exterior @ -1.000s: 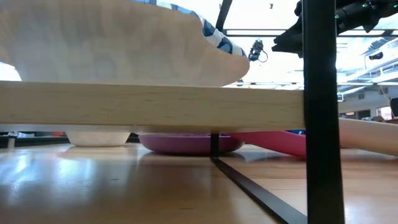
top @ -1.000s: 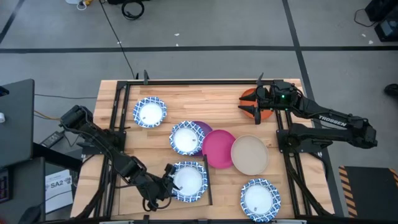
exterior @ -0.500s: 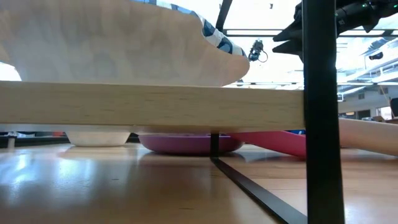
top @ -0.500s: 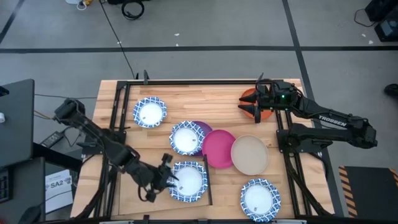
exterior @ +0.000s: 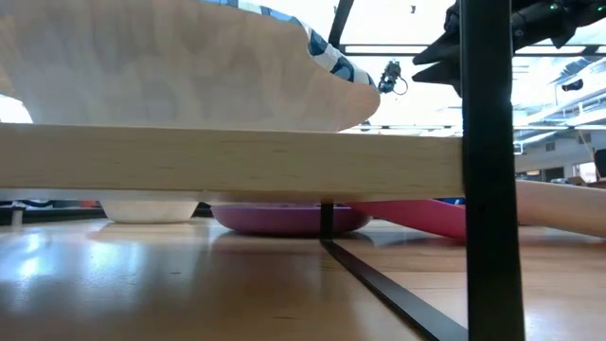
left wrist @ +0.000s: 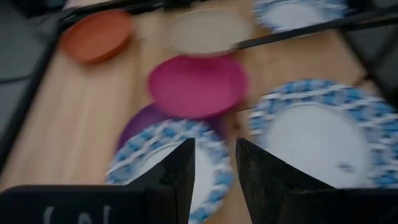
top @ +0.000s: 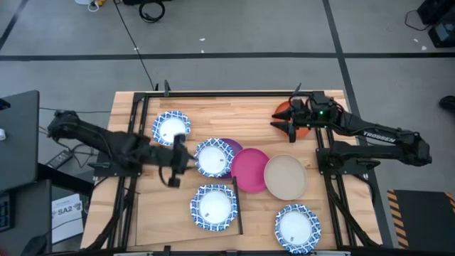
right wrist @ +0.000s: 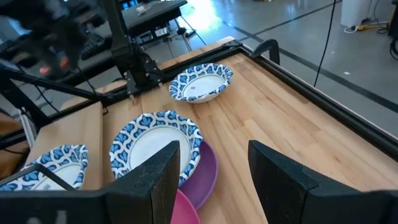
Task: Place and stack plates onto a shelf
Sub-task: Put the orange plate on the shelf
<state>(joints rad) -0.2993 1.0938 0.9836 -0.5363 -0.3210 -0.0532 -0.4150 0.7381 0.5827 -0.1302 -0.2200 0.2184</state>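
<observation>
**Both claws empty, one plate on the shelf**

I see the slatted wooden tabletop (top: pixel 234 110) carrying everything. The shelf (top: pixel 178 213), a pale plywood panel, sits at its near left; in the low view its edge (exterior: pixel 227 161) crosses the frame with a plate bottom above it.

The left arm reaches in from the table's left side. The left gripper (top: pixel 175 160) hangs above the tabletop just left of the middle blue-rimmed plate (top: pixel 212 157), fingers spread and holding nothing; its wrist view shows the gap between them bare. The right gripper (top: pixel 287 122) hovers at the far right, beside the orange plate (top: pixel 302 128), fingers likewise apart and empty.

Plates, as I find them:
- One blue-rimmed plate (top: pixel 214 207) rests on the shelf near its right edge.
- The middle blue-rimmed plate lies on top of the purple plate (top: pixel 232 146).
- The magenta plate (top: pixel 249 169) is just beside it, meeting the beige plate (top: pixel 286 177).
- A blue-rimmed plate (top: pixel 170 128) stands at far left.
- Another (top: pixel 298 227) lies at near right.
</observation>
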